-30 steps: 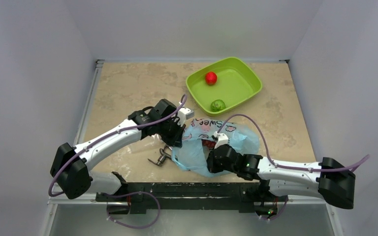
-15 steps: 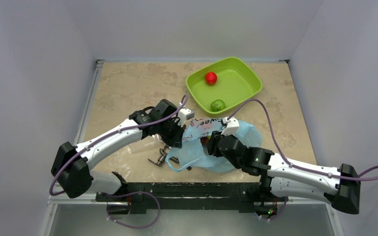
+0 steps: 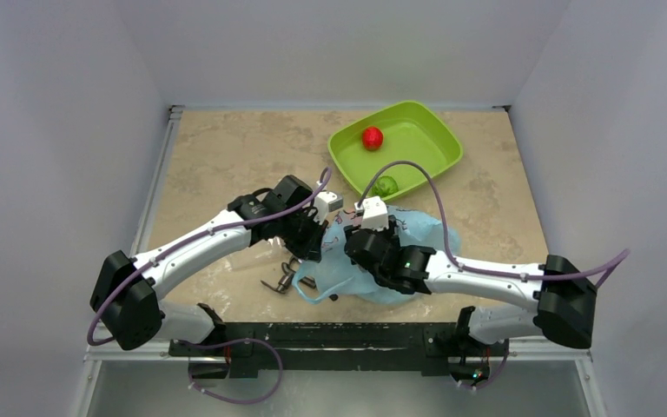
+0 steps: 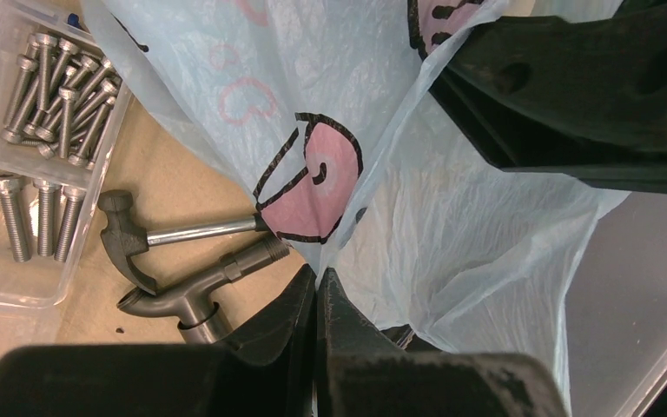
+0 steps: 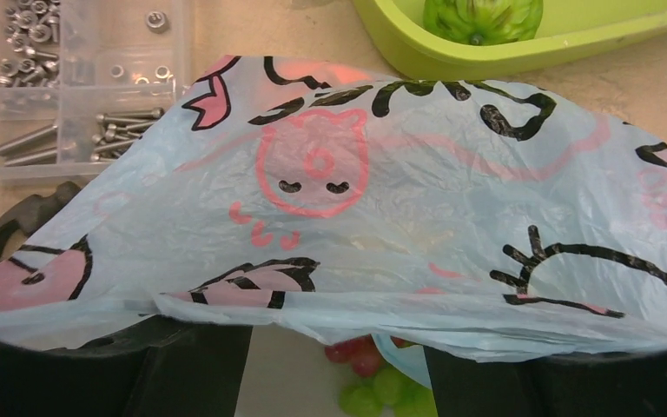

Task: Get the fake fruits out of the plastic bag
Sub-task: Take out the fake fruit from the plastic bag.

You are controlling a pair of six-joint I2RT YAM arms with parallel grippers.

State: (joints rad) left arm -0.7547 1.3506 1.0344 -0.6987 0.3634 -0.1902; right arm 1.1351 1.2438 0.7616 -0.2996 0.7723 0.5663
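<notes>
The light-blue plastic bag with pink pig prints lies at the table's near middle. My left gripper is shut on the bag's edge, its tips pinching the film. My right gripper is at the bag's mouth, open, with the film draped over its spread fingers. Between them, under the film, lie red grapes and green grapes. A red fruit and a green fruit sit in the lime tray.
Grey metal tools lie on the table just left of the bag, by my left gripper. A clear box of screws sits beside them. The tray's near rim is close behind the bag.
My right gripper has swung from the bag's near side up to its mouth, and it has opened. The bag has shifted and bunched with it. The left arm has held still.
</notes>
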